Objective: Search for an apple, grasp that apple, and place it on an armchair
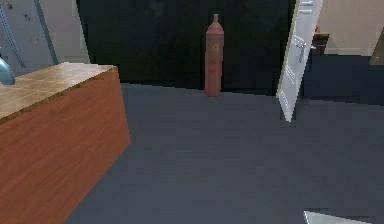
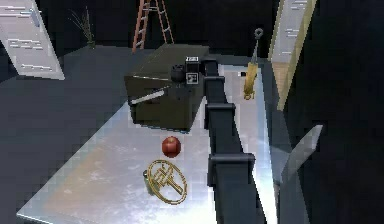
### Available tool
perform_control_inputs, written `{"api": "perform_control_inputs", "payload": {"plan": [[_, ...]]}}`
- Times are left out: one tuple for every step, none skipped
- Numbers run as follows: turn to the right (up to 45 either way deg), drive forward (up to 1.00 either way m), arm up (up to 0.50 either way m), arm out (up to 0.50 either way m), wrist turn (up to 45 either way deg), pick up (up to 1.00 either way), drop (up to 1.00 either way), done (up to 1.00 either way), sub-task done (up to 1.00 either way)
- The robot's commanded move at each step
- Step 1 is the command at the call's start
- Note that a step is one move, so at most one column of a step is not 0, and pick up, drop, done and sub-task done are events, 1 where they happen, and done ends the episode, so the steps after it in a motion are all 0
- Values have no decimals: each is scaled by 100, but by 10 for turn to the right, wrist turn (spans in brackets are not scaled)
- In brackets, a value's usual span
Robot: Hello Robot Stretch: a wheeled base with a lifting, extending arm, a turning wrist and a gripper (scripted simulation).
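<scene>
No text, number, brand or sign can be read anywhere. The two small white squares (image 2: 191,67) at the far end of the arm (image 2: 225,140) bear black marks, but these form no legible letters or digits

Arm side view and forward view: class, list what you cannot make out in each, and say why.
1. Arm side view: whether the gripper holds anything; its far end is lost against the dark box.
2. Arm side view: what the gold thing near the apple is; too small.
3. Forward view: the blue thing by the counter; cut off by the left edge.
</scene>
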Motion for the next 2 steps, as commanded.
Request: {"api": "perform_control_inputs", "payload": {"plan": [[0,0,0,0,240,0,0,0,0],[0,0,-30,0,0,0,0,0,0]]}}
